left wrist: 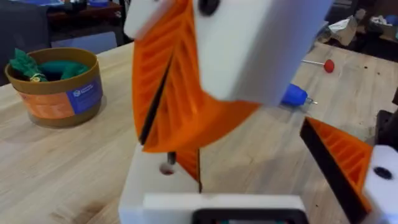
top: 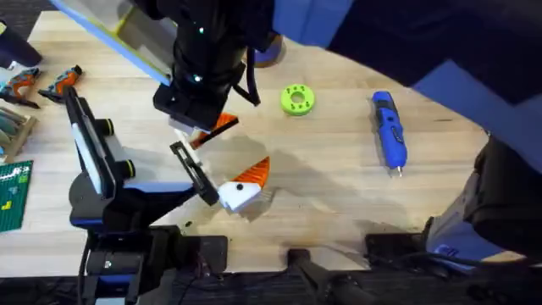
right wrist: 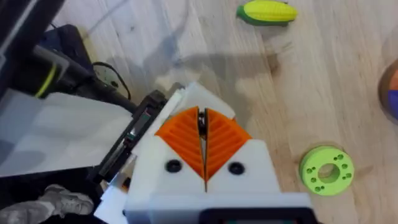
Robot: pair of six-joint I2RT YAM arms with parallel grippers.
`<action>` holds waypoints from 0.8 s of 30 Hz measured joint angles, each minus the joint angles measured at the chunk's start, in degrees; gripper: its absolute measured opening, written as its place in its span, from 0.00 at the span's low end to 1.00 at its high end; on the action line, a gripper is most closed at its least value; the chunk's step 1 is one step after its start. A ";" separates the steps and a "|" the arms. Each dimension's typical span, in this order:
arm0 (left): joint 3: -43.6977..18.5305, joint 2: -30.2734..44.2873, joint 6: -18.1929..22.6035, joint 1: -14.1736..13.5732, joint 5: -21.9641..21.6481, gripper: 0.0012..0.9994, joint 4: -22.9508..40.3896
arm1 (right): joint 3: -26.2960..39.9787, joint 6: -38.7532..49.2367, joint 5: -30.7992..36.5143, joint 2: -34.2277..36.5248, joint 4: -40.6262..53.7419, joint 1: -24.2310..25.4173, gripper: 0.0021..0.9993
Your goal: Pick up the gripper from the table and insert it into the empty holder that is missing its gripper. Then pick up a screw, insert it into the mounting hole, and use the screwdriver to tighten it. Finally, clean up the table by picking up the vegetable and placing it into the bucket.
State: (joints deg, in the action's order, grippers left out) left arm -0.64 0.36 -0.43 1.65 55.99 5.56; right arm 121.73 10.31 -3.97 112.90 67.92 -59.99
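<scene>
We judge the job to be at the screw step, with the gripper in the holder, the screw being brought to the mounting hole and everything after it yet to do. The right end effector [right wrist: 202, 134] reaches across the desk [top: 339, 186] with its two orange ribbed pads pressed together. As far as we can tell it clamps a small dark screw, whose lower tip pokes out beneath the pads. That tip sits right at the holder [left wrist: 146, 186], touching or all but touching its upper face, at the mounting hole [left wrist: 166, 169]. We cannot tell whether the gripper is fully seated. Something dark shows in the hole, but we cannot say it is the screw, and we make out no other screw. The left end effector [left wrist: 236, 149] stands wide open and grips nothing; the holder is one of its own two finger blocks, and the other carries its orange wedge. In the overhead view the screwdriver [top: 389, 131] lies untouched, well apart from the right end effector at about 3 o'clock, with a green disc [top: 296, 99] nearer at about 2 o'clock. The vegetable [right wrist: 267, 11] lies on the bare desk, not yet in the bucket [left wrist: 59, 93], which stands upright beyond the holder and already has some green items in it. So tightening and clean-up remain.
</scene>
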 joint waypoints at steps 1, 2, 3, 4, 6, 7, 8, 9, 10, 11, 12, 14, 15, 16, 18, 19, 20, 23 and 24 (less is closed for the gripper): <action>0.00 0.00 0.00 0.00 0.00 0.99 -0.02 | -0.02 0.00 0.00 -0.01 0.00 0.00 0.00; 0.00 0.00 0.00 0.00 0.00 0.99 -0.02 | -0.02 0.00 0.00 -0.02 0.00 0.00 0.00; 0.00 0.00 0.02 0.00 0.00 0.99 -0.02 | -0.02 0.00 0.00 0.00 0.00 0.00 0.00; 0.00 0.00 0.00 0.00 0.00 0.99 -0.02 | -0.04 0.00 0.00 -0.01 0.00 0.00 0.00; 0.00 0.00 0.00 0.00 0.00 0.99 -0.02 | -0.04 0.00 0.00 0.00 0.00 0.00 0.00; 0.00 0.00 0.00 0.00 0.00 0.99 -0.02 | -0.04 0.00 0.00 0.00 0.00 0.00 0.00; 0.00 0.00 0.01 0.00 0.00 0.99 -0.02 | -0.04 0.00 0.00 0.00 -0.01 0.00 0.00; 0.00 0.00 0.00 0.00 0.00 0.99 -0.02 | -0.04 0.00 0.00 0.00 0.00 0.00 0.00; 0.00 0.00 0.00 0.00 0.00 0.99 -0.02 | -0.04 0.00 0.00 0.00 0.00 0.00 0.00; 0.00 0.00 0.00 0.00 0.00 0.99 -0.02 | -0.04 0.00 0.00 0.00 -0.01 0.00 0.00; 0.00 0.00 0.00 0.00 0.00 0.99 -0.02 | -0.04 0.00 0.00 0.00 -0.02 0.00 0.00; 0.00 0.00 0.00 0.00 -0.01 0.99 0.00 | -0.04 0.00 0.00 0.00 -0.16 0.00 0.00; 0.00 0.00 0.00 0.00 0.00 0.99 -0.01 | -0.04 0.00 0.00 0.00 -0.23 0.00 0.00; 0.00 0.00 0.02 0.00 0.00 0.99 -0.02 | -0.04 0.00 0.00 0.00 -0.24 0.00 0.00; 0.00 0.00 0.00 0.00 -0.01 0.99 -0.02 | -0.04 0.00 0.00 0.06 -0.24 0.00 0.00; 0.00 0.00 0.01 0.00 0.00 0.99 -0.02 | -0.04 0.00 0.00 0.12 -0.26 0.00 0.00; 0.00 0.00 0.02 0.00 0.00 0.99 -0.02 | -0.04 0.00 0.00 0.26 -0.26 0.00 0.00; 0.00 0.00 0.00 0.00 0.00 0.99 -0.02 | -0.04 0.00 0.00 0.94 -0.26 0.00 0.00; 0.00 0.00 0.00 0.00 0.00 0.99 -0.02 | -0.04 0.02 0.00 1.22 -0.26 0.00 0.00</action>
State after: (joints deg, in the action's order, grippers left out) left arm -0.64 0.36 -0.43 1.65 55.98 5.54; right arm 121.69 10.33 -3.97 114.12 67.66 -59.99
